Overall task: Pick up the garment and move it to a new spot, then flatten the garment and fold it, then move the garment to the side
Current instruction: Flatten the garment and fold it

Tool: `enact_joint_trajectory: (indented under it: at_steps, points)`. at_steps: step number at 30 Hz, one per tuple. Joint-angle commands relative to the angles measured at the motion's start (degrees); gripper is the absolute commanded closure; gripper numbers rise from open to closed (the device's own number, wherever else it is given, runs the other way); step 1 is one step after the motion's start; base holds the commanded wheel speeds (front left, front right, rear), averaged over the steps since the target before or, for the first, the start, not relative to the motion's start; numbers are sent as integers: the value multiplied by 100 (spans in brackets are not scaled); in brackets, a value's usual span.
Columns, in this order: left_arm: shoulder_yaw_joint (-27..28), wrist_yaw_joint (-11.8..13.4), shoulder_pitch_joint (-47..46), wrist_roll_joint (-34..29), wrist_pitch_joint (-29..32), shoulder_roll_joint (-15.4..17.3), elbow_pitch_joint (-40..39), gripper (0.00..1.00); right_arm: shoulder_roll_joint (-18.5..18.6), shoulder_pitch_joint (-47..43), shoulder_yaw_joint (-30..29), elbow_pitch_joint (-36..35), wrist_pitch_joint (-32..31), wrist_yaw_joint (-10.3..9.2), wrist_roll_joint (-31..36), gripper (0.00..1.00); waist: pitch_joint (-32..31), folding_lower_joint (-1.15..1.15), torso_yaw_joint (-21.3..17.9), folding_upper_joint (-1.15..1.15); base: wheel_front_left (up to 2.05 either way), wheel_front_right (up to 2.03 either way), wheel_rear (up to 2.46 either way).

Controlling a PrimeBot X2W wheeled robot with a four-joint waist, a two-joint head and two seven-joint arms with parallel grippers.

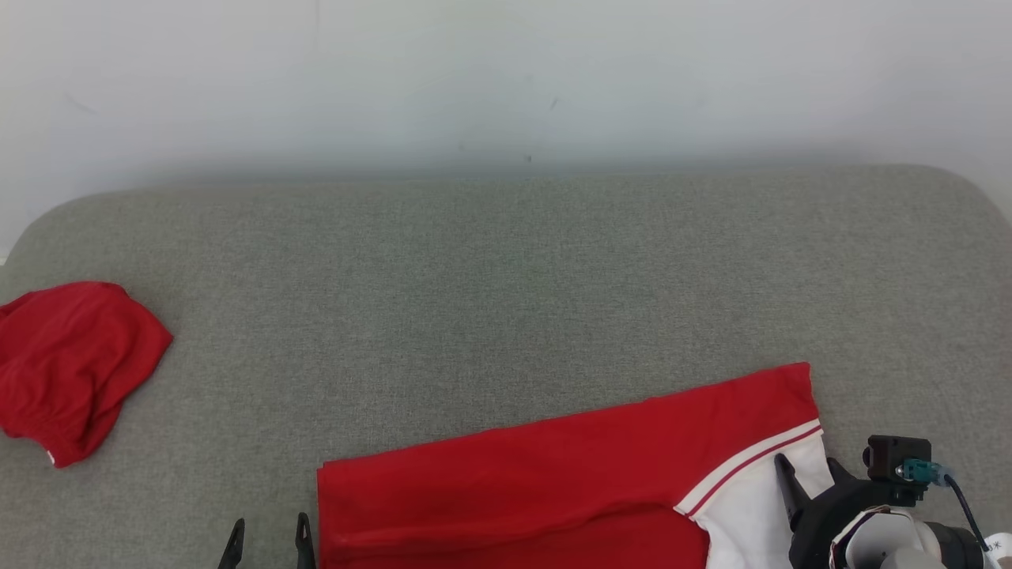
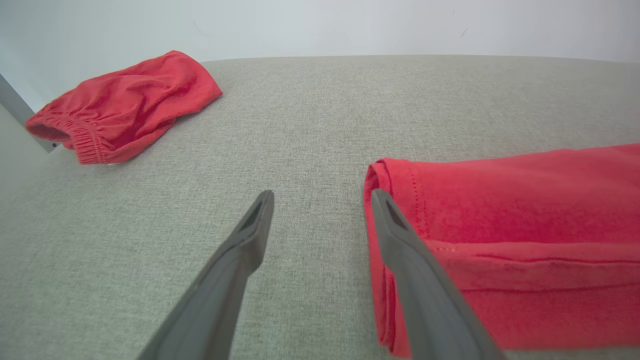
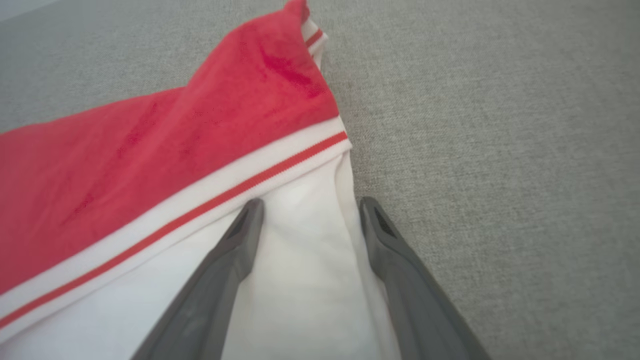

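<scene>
Cloth is the main matter: a grey woven surface (image 1: 506,276) with a fine, even grain and rounded far corners, meeting a plain pale wall (image 1: 506,71). The garment (image 1: 538,482) lies folded at the near side of it, from the middle toward the right. It is a soft red knit in a long slanted strip, ending in a white band with a thin red stripe and a smooth white panel (its stitched hem shows in the left wrist view). Its left end is a stacked fold, its far edge straight.

The left gripper (image 2: 322,195) stands with its fingers apart and nothing between them, one fingertip just beside that folded end. The right gripper (image 3: 311,201) is likewise spread, empty, low over the white panel near the cloth's right edge.

Well apart at the far left rests a crumpled red bundle (image 1: 71,363) with a gathered elastic edge. Between it and the garment, and across the whole far half, the grey surface lies bare.
</scene>
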State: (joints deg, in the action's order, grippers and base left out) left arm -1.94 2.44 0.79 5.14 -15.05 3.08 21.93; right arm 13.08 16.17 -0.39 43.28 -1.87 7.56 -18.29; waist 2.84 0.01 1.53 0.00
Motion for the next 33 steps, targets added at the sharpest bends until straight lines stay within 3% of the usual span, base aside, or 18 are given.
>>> enact_joint_trajectory:
  at_steps: [1,7,8,9,10,11,16,28,33]
  points:
    - [-16,-21,-83,-5,-17,-15,14,0,-21,35,-7,85,-121,-16,40,0,87,-1,91,0,0,0,0]
    - [-9,-18,-109,41,-17,-19,29,0,-282,-121,326,260,-604,3,-278,0,161,-1,172,0,0,0,0]
    - [-5,-20,-99,44,-17,-19,32,0,-336,-162,418,221,-643,9,-410,4,165,-1,177,0,0,0,0]
    - [-4,-21,-94,55,-17,-20,36,0,-358,-182,501,171,-664,14,-535,51,169,-1,180,0,0,0,0]
    - [-6,-20,-93,64,-17,-21,39,0,-352,-208,599,119,-716,17,-603,65,170,-1,183,0,0,0,0]
    - [-13,-19,-91,76,-17,-21,41,0,-317,-243,684,78,-734,18,-660,100,169,-1,185,0,0,0,0]
    - [-58,-4,-100,110,-17,-21,39,0,-89,-252,686,37,-499,-3,-878,100,158,-1,206,0,0,0,0]
    - [-71,-32,16,163,-17,-21,72,0,269,133,-798,824,834,-21,-364,100,85,-1,148,0,0,0,0]
    - [-115,-69,17,190,-17,-22,62,0,253,212,-892,837,1007,-20,-200,100,56,-1,67,0,0,0,0]
